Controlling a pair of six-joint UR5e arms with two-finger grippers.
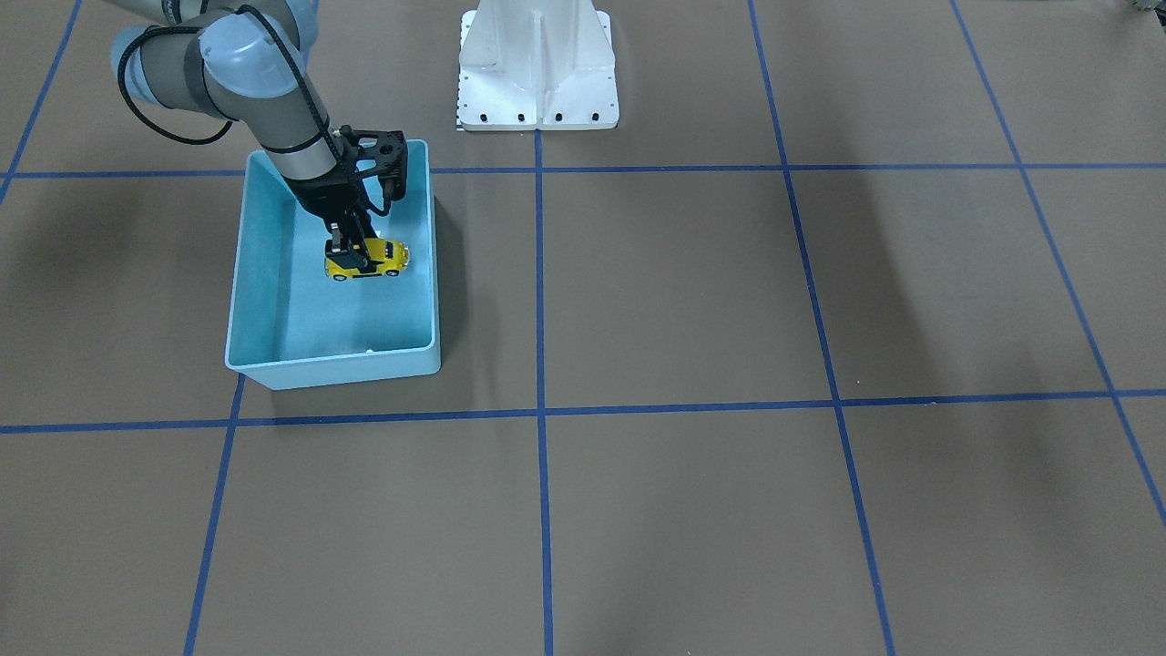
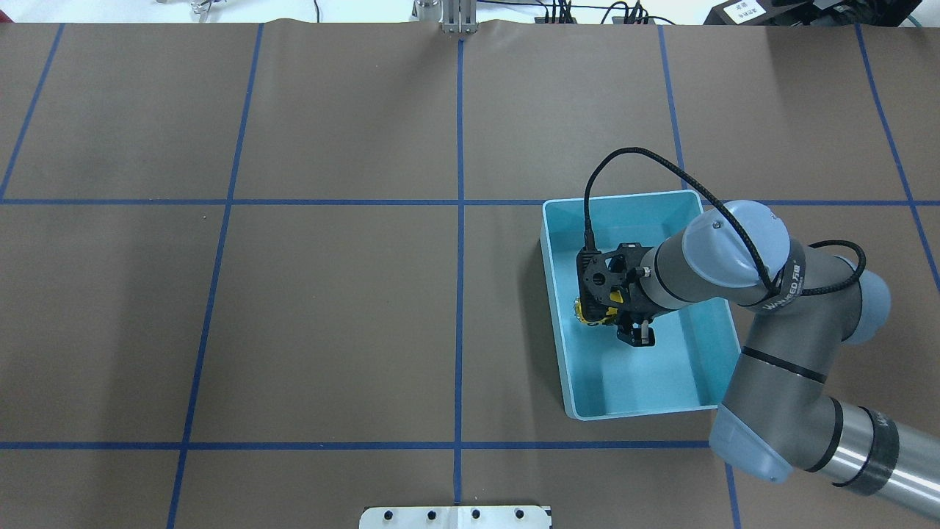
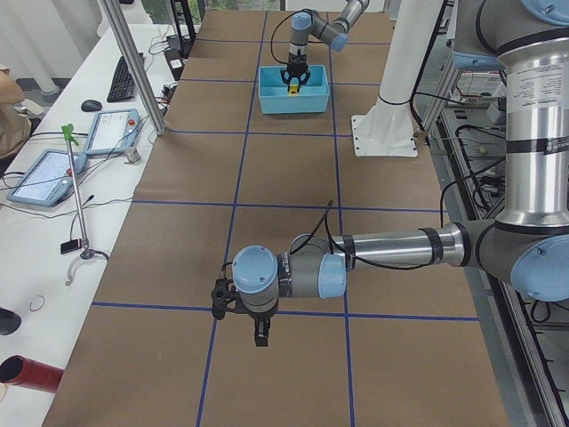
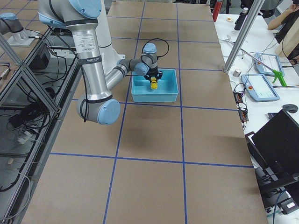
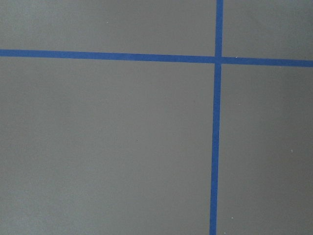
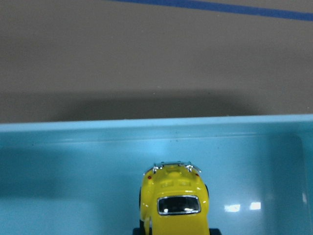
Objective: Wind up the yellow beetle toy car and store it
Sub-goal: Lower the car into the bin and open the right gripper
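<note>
The yellow beetle toy car (image 1: pixel 375 260) is inside the light blue bin (image 1: pixel 332 369), near its middle. My right gripper (image 1: pixel 353 253) reaches down into the bin and is shut on the car across its sides. From overhead only slivers of the car (image 2: pixel 585 313) show under the gripper (image 2: pixel 604 311). In the right wrist view the car (image 6: pixel 173 205) is at the bottom centre, pointing at the bin wall (image 6: pixel 73 142); whether its wheels touch the floor I cannot tell. My left gripper (image 3: pixel 240 318) shows only in the exterior left view, low over bare table; I cannot tell whether it is open.
The table is brown paper with a blue tape grid (image 5: pixel 215 122). The white robot base (image 1: pixel 537 68) stands beside the bin. The bin (image 2: pixel 631 408) lies on my right half. Operator desks with tablets (image 3: pixel 44 173) flank the table's far side.
</note>
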